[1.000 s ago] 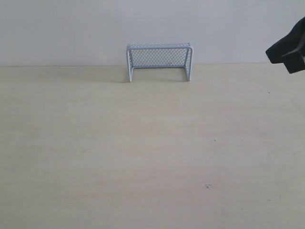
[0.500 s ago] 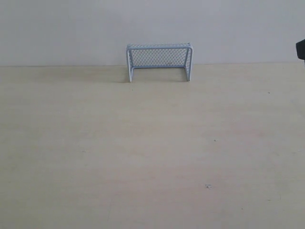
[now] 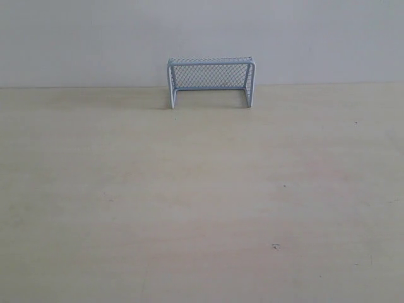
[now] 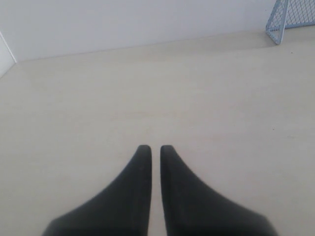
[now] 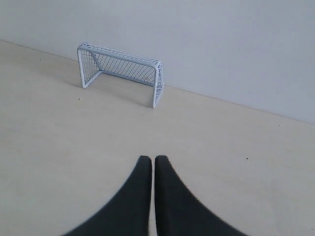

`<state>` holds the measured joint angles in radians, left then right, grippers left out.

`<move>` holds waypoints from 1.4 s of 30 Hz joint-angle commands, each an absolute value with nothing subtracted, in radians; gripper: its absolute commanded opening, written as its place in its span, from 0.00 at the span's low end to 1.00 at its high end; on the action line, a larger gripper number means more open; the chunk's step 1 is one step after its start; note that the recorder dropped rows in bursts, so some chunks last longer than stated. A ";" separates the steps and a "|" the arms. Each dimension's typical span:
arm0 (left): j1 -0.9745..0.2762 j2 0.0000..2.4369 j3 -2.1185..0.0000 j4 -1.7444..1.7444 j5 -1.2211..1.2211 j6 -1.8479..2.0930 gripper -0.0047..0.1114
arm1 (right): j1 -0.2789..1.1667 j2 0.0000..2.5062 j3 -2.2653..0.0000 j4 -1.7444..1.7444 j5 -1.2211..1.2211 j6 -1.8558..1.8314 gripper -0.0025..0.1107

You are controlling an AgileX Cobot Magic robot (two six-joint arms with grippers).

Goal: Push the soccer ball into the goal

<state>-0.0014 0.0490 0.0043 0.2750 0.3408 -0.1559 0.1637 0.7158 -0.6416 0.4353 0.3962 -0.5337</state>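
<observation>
The goal [image 3: 211, 81], a pale blue-white frame with mesh netting, stands at the back of the table against the wall, its mouth facing the front. It also shows in the right wrist view as the goal [image 5: 121, 72], and one corner of the goal [image 4: 290, 19] appears in the left wrist view. The soccer ball is not in any view. My left gripper [image 4: 151, 147] is shut with nothing between its black fingers, above bare table. My right gripper [image 5: 151, 158] is shut too and empty, well short of the goal. Neither gripper appears in the exterior view.
The light wooden table [image 3: 202, 202] runs back to a white wall [image 3: 95, 38]. A few small dark specks [image 3: 275, 247] mark the tabletop. In the left wrist view a side wall edge [image 4: 6, 54] closes off the table.
The right arm's dark gripper, seen at the exterior view's right edge a second ago, has withdrawn rightward and is out of that view now. The goal has not moved.
</observation>
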 commanded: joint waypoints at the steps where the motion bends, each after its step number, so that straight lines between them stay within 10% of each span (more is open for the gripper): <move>1: -0.009 0.055 0.000 0.275 0.337 -0.165 0.09 | 0.159 0.671 -0.588 0.438 0.327 -0.505 0.02; 42: -0.009 0.055 0.000 0.275 0.337 -0.165 0.09 | 0.029 0.320 -0.120 0.448 0.093 -0.368 0.02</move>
